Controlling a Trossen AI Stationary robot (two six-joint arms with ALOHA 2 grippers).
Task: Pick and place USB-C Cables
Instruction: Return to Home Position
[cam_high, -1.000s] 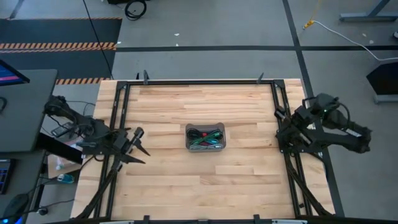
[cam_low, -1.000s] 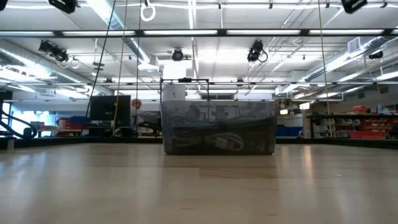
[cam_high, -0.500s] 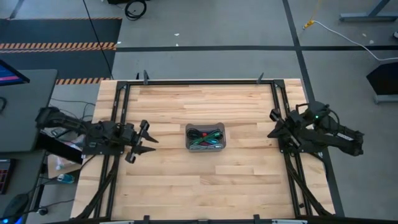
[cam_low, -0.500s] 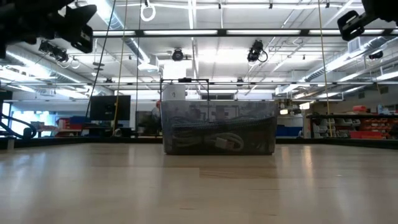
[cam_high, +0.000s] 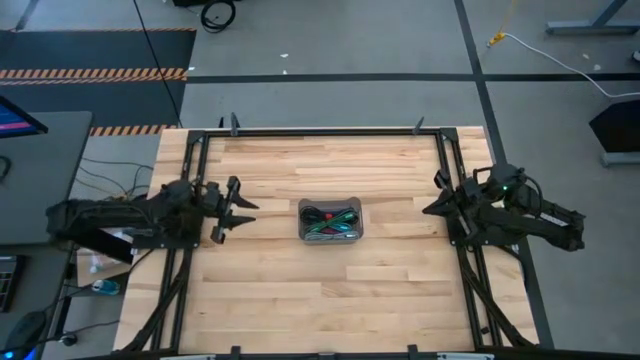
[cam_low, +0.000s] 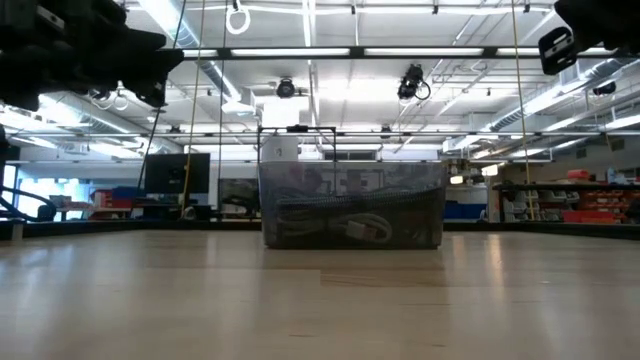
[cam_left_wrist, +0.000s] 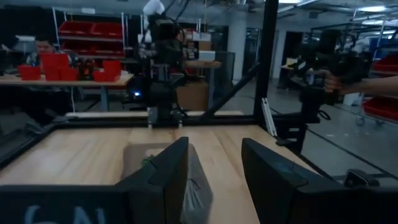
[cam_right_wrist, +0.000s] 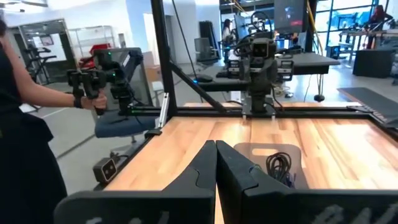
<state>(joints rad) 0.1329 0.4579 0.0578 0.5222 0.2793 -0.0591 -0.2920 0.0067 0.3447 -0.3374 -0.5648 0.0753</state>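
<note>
Your left end effector (cam_high: 240, 210) is open and holds nothing. In the left wrist view (cam_left_wrist: 214, 143) its two dark fingers (cam_left_wrist: 165, 174) stand well apart, with bare wood and part of the tray showing in the gap. It hovers over the left side of the table (cam_high: 300, 290), pointing toward the middle, well short of the tray.

Your right end effector (cam_high: 428, 208) is closed on nothing. In the right wrist view (cam_right_wrist: 216, 146) its fingers (cam_right_wrist: 199, 171) press flat against each other. It sits at the right edge of the table, also aimed at the centre and well apart from the tray.

The USB-C cables (cam_high: 333, 222) lie bundled together in the grey tray (cam_high: 301, 220), which stands near the middle of the table between the two arms. From above you can pick out green, black and a touch of red. At table height, pale coils (cam_low: 350, 228) show through the tray's cloudy wall (cam_low: 290, 190). The right wrist view catches a black coil (cam_right_wrist: 278, 165) inside it.

Beyond the table's edge, a person (cam_right_wrist: 25, 124) holds a handheld device.
</note>
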